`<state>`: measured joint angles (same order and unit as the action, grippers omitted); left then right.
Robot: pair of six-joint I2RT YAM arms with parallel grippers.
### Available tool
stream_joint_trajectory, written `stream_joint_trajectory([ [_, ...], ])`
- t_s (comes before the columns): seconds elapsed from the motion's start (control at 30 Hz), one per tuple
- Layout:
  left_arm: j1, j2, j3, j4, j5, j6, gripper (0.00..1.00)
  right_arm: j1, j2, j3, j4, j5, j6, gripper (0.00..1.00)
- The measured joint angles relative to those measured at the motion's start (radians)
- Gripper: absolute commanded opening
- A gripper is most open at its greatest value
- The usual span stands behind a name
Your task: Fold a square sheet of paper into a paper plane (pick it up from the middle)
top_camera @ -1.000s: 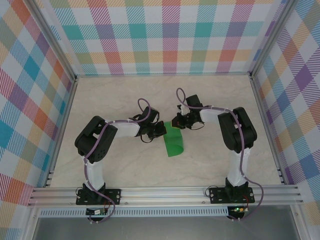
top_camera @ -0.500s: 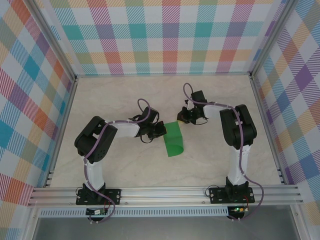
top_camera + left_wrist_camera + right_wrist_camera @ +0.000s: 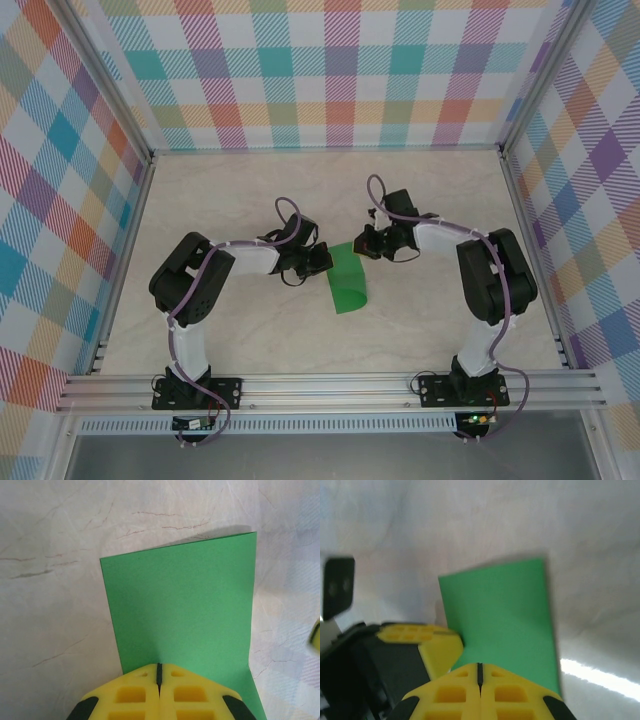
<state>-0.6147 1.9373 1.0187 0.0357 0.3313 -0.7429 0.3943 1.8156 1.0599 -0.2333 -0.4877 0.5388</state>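
The square sheet of paper (image 3: 348, 285), smooth matte bright green, lies bent over on itself in a rounded, uncreased curl on the pale, marble-veined table (image 3: 220, 200). The left gripper (image 3: 159, 667) sits at the paper's left edge. Its blocky yellow fingers, moulded with rectangular pockets, are pressed together, their tips over the green. The right gripper (image 3: 480, 666) is at the paper's far right corner. Its matching yellow fingers likewise meet in a thin seam above the sheet.
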Motion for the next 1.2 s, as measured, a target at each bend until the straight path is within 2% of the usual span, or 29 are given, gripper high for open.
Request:
stream_joint_trajectory([
  [0.3,0.0,0.0,0.0,0.0,-0.001,0.0,0.0,0.036,0.021,-0.052,-0.032,-0.064,-0.012,0.0],
  [0.77,-0.001,0.0,0.003,-0.006,-0.003,0.0,0.0,0.035,0.021,-0.118,-0.044,-0.063,-0.058,0.0],
  [1.2,-0.005,0.0,0.006,-0.01,-0.019,0.0,0.0,0.031,-0.13,-0.323,0.043,-0.044,-0.046,0.01],
])
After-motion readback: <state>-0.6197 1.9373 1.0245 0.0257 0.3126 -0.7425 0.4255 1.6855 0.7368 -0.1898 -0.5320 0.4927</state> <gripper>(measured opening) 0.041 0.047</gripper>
